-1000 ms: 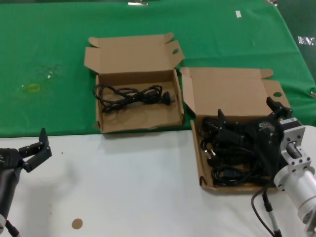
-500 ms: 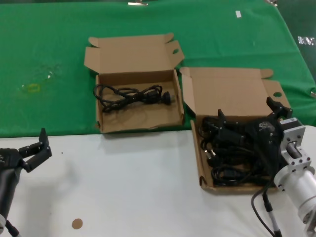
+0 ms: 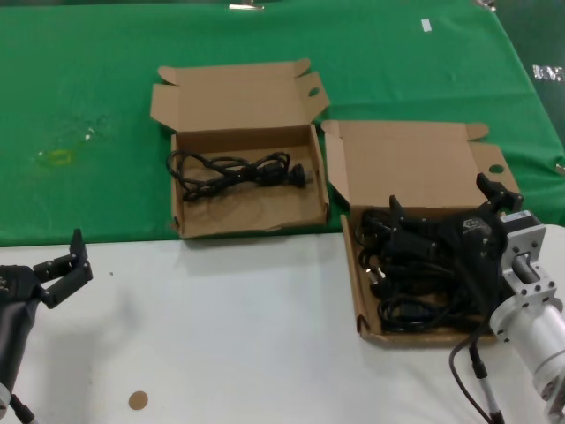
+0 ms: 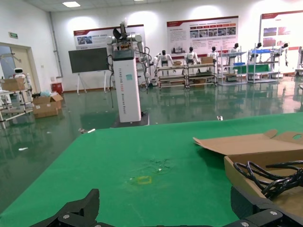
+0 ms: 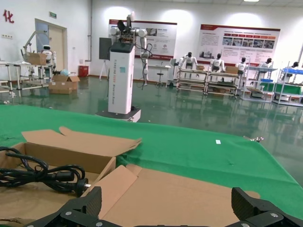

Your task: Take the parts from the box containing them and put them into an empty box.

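The box containing the parts [image 3: 352, 265] lies open at the right, holding a pile of black power cables [image 3: 415, 276]. My right gripper [image 3: 441, 196] hovers over this pile, open and holding nothing; in the right wrist view [image 5: 166, 198] its fingers frame the box's raised lid [image 5: 184, 194]. The other box [image 3: 252, 216] lies open at the back centre on the green cloth, with one black cable [image 3: 238, 170] in it. That box [image 5: 61, 158] and its cable [image 5: 45, 175] also show in the right wrist view. My left gripper [image 3: 60, 258] is open and idle at the near left.
A green cloth [image 3: 88, 106] covers the far half of the table and a white surface [image 3: 221, 336] the near half. A small brown disc [image 3: 138, 400] lies near the front edge. The left wrist view shows the back box [image 4: 241, 165] and a yellow mark [image 4: 143, 179] on the cloth.
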